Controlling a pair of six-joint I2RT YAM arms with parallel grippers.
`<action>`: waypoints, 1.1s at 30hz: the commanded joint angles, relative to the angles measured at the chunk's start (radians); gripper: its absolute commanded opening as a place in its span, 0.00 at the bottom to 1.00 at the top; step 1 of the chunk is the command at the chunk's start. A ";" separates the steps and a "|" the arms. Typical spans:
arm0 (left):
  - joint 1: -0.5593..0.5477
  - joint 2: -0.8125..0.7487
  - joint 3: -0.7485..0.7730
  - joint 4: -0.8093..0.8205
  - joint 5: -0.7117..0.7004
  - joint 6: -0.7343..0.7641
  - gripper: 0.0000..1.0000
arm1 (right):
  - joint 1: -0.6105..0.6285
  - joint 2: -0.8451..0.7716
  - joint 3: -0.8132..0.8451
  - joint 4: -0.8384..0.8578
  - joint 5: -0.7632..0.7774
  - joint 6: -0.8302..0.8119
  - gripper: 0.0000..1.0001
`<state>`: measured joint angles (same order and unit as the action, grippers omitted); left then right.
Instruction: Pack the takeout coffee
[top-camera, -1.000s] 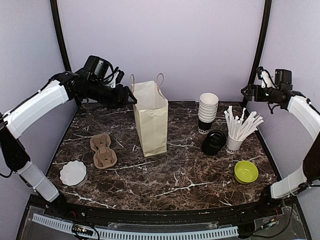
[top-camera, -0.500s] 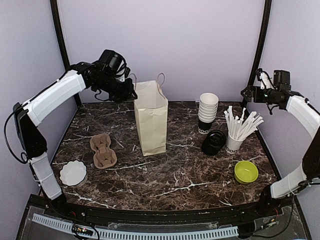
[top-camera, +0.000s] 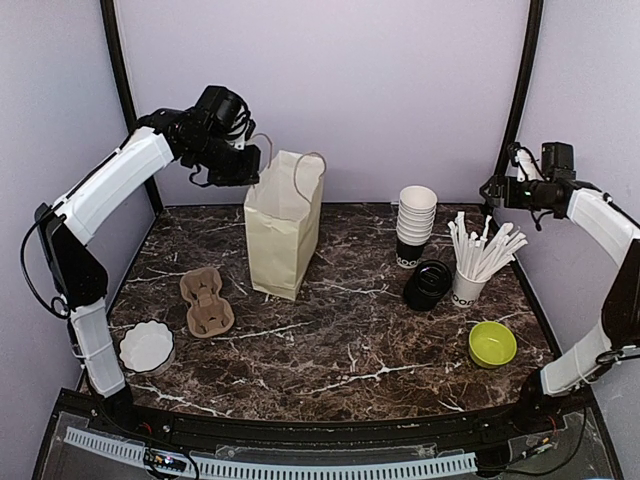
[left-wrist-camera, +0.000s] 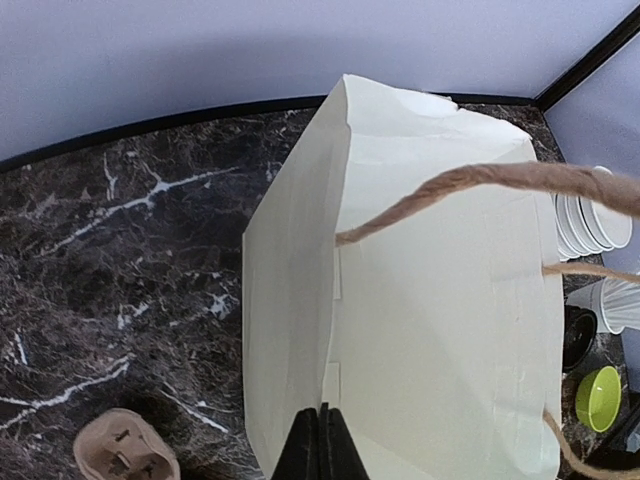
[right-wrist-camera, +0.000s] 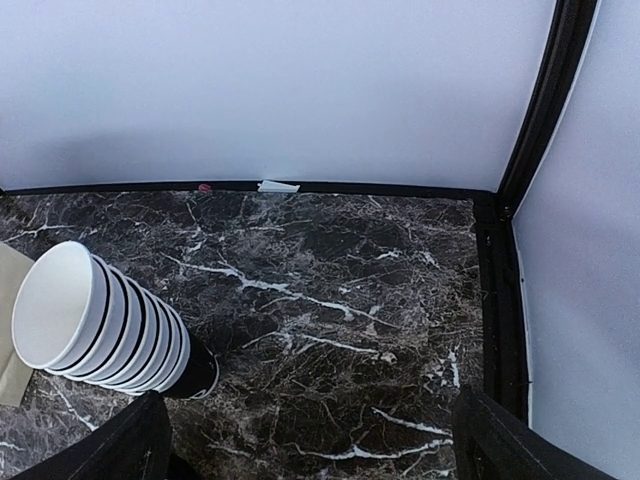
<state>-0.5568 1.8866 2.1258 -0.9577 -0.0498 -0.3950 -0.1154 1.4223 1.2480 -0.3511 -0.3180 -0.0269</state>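
The takeout coffee shows as a stack of white paper cups (top-camera: 415, 225) with black lower bands, and a pile of round black lids (top-camera: 428, 283) in front of it. The cup stack (right-wrist-camera: 100, 320) also lies at the lower left of the right wrist view. A cream paper bag (top-camera: 283, 235) with twine handles stands tilted left at the back centre. My left gripper (top-camera: 250, 172) is shut on the bag's left rim; in the left wrist view its jaws (left-wrist-camera: 322, 440) pinch the bag (left-wrist-camera: 440, 330) wall. My right gripper (top-camera: 492, 188) hangs open at the back right (right-wrist-camera: 312, 430), holding nothing.
A cup of white sticks (top-camera: 470, 285) stands right of the lids, and a green bowl (top-camera: 492, 343) sits nearer the front right. A brown pulp cup carrier (top-camera: 206, 300) and a white fluted bowl (top-camera: 147, 346) lie on the left of the marble table.
My left gripper has closed on the bag's rim and drawn the bag leftward, so it now leans. The right arm has barely moved.
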 joint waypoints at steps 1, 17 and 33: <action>0.086 -0.032 0.029 0.052 -0.031 0.143 0.00 | 0.008 0.026 0.057 -0.005 -0.018 0.002 0.99; 0.218 0.032 0.059 0.154 0.089 0.360 0.00 | 0.008 0.011 0.107 -0.093 -0.180 -0.114 0.96; 0.325 0.106 0.218 0.143 0.045 0.343 0.66 | 0.107 0.092 0.320 -0.347 -0.256 -0.360 0.54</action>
<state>-0.2314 2.0186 2.2765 -0.8165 0.0380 -0.0528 -0.0521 1.4673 1.4864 -0.5991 -0.6044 -0.2947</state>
